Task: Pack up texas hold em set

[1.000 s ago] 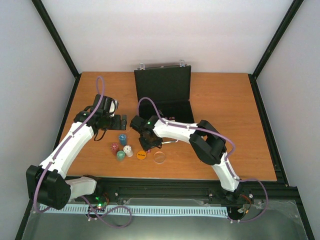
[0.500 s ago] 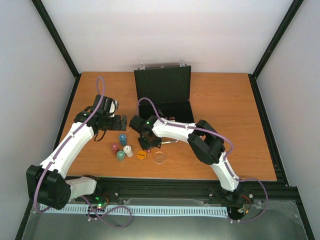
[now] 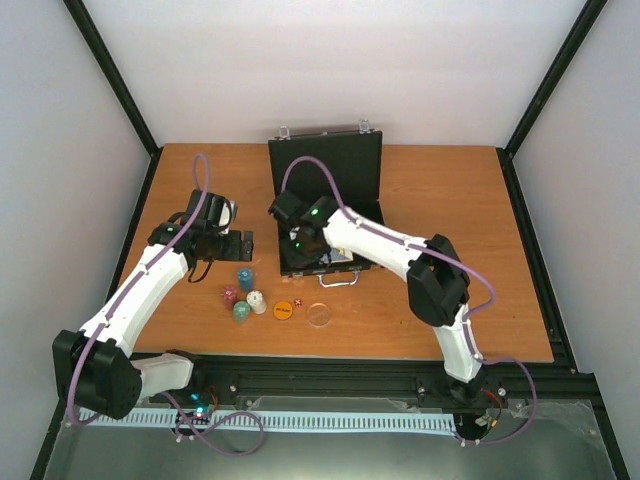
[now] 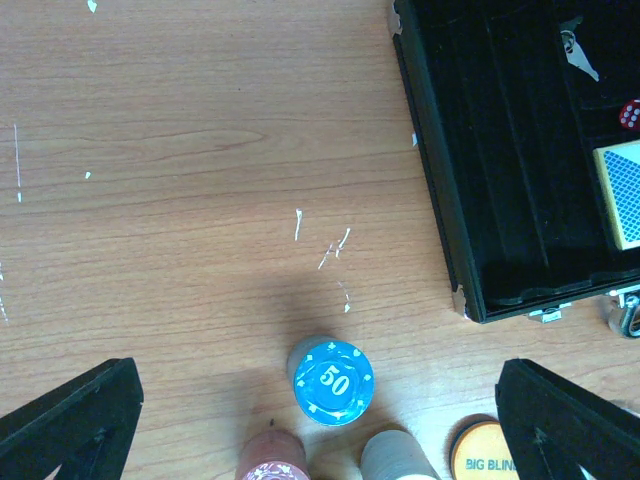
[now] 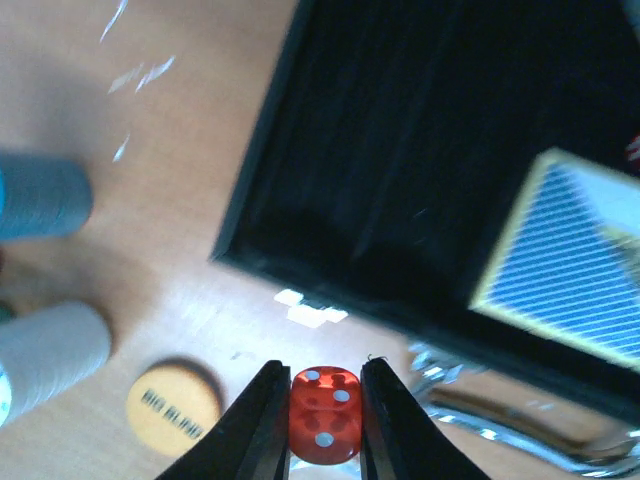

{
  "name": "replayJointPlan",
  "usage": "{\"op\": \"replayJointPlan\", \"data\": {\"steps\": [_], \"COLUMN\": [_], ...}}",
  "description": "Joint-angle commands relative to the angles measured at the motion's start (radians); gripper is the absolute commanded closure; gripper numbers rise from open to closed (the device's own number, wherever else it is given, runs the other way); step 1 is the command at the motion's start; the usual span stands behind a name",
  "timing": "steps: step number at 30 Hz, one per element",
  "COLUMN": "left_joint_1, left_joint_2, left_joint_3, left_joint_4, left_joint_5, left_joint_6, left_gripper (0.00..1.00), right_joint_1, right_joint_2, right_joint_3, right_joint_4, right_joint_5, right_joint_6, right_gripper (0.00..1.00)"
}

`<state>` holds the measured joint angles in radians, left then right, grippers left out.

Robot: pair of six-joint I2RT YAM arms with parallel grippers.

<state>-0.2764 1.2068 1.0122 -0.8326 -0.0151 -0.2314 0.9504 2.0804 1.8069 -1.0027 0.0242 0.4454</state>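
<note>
A red die (image 5: 325, 430) is being pinched by the nearly closed right gripper (image 5: 322, 400) above the front edge of the open black case (image 5: 400, 150), release inside being called for next, while the left gripper (image 4: 320, 420) is being held wide open, empty.

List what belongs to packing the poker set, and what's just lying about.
Belongs: black case, card deck, red die, blue chips, white chips, red chips, green chips, orange disc, clear disc.
Just lying about: wooden table, black frame rail.
</note>
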Motion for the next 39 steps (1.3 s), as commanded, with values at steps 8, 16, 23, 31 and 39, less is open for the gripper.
{"op": "replayJointPlan", "data": {"steps": [8,16,23,31,39], "left_joint_1": [-0.003,-0.003,-0.003,-0.003,-0.003], "left_joint_2": [0.02,0.031,0.044,0.064,0.066], "left_joint_3": [0.024,0.025,0.03,0.045,0.045], "left_joint_4": [0.009,0.002,0.007,0.009,0.013], "left_joint_5": [-0.006,-0.018,-0.018,-0.021,-0.019], "left_joint_6": [0.006,0.004,-0.003,-0.005,-0.011], "left_gripper": [0.0,0.0,0.0,0.0,0.0], "right_joint_1": [-0.217,-0.249,-0.252,-0.254,-0.254], "right_joint_2": [0.091,0.181,0.216,0.23,0.161], "right_joint_3": [0.08,0.135,0.131,0.128,0.113], "right_joint_4": [0.069,0.094,0.112,0.095,0.088], "right_joint_5": [0.081,0.072,0.081,0.104,0.106], "right_joint_6": [-0.124,-0.16,-0.163,-0.175,-0.166], "right_gripper": [0.81,0.81,0.8,0.66,0.66]}}
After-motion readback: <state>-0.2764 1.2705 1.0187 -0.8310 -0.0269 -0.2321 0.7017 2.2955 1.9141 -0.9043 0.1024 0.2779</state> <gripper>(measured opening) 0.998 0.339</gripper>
